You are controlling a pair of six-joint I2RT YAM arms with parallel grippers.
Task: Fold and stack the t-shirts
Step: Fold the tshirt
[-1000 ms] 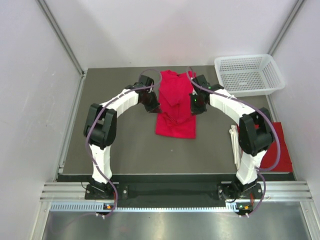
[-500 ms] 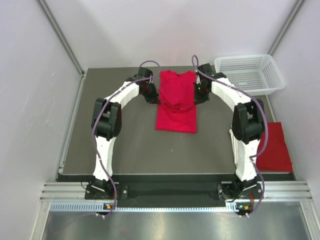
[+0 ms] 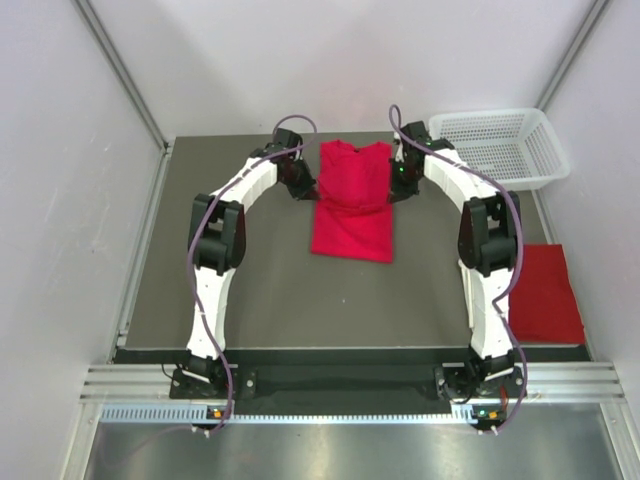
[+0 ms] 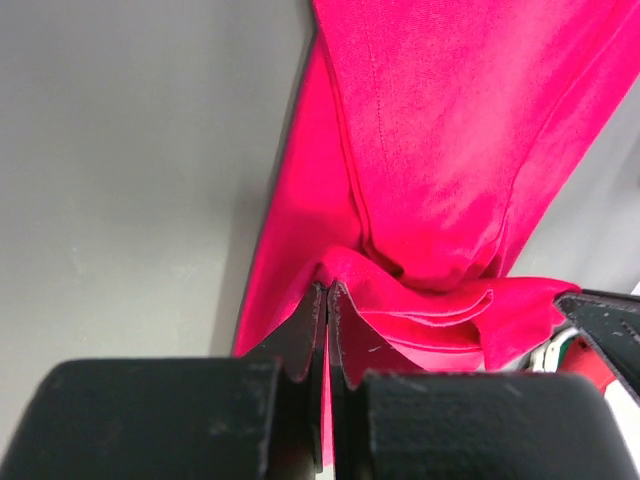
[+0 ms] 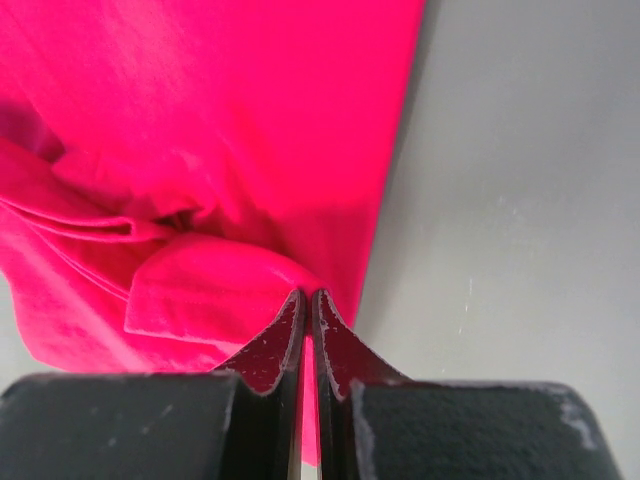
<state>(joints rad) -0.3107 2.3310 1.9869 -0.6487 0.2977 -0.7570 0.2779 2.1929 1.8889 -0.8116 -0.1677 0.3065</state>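
I see a dark grey worktop (image 3: 260, 290) boxed in by white walls (image 3: 350, 60), with a white basket (image 3: 497, 150) in the far right corner. A red t-shirt (image 3: 352, 215) lies at far centre, its long axis running away from me, collar farthest. My left pincer (image 4: 327, 298) and right pincer (image 5: 306, 300) are each clamped on a side edge of it. A second t-shirt (image 3: 547, 308), folded, sits at the near right edge.

Two bright red cloth t-shirts (image 3: 352, 215) (image 3: 545, 305), one white plastic mesh basket (image 3: 497, 150), two white-and-black robot arms (image 3: 215, 240) (image 3: 487, 235).
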